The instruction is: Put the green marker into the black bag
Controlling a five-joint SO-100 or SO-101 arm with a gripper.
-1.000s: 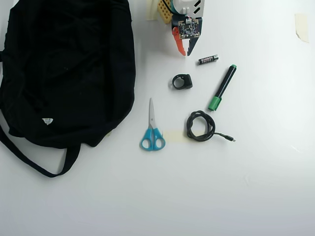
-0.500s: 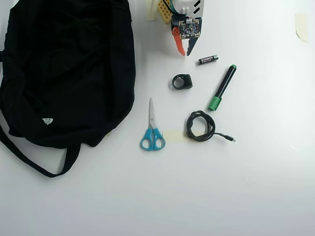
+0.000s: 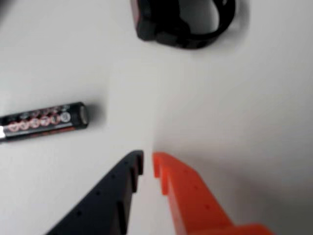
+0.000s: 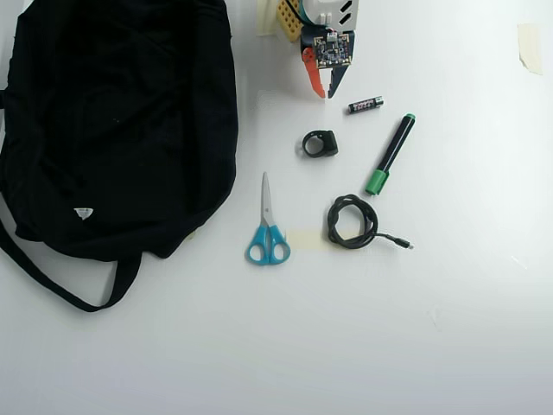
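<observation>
In the overhead view the green marker (image 4: 390,154) lies slanted on the white table, right of centre, with its green cap at the lower end. The black bag (image 4: 112,121) fills the upper left, its thin strap looping below it. My gripper (image 4: 327,92) hangs at the top centre, up and to the left of the marker and right of the bag. Its black and orange fingers stand together with nothing between them. The wrist view shows the gripper (image 3: 147,163) over bare table; the marker's edge shows in the top left corner, and the bag is out of that view.
A small black battery (image 4: 365,105) (image 3: 44,120) lies just right of the fingertips. A black ring-shaped clip (image 4: 320,143) (image 3: 183,22) sits below them. Blue-handled scissors (image 4: 267,226) and a coiled black cable (image 4: 352,221) lie lower down. A tape strip (image 4: 529,47) is at the far right.
</observation>
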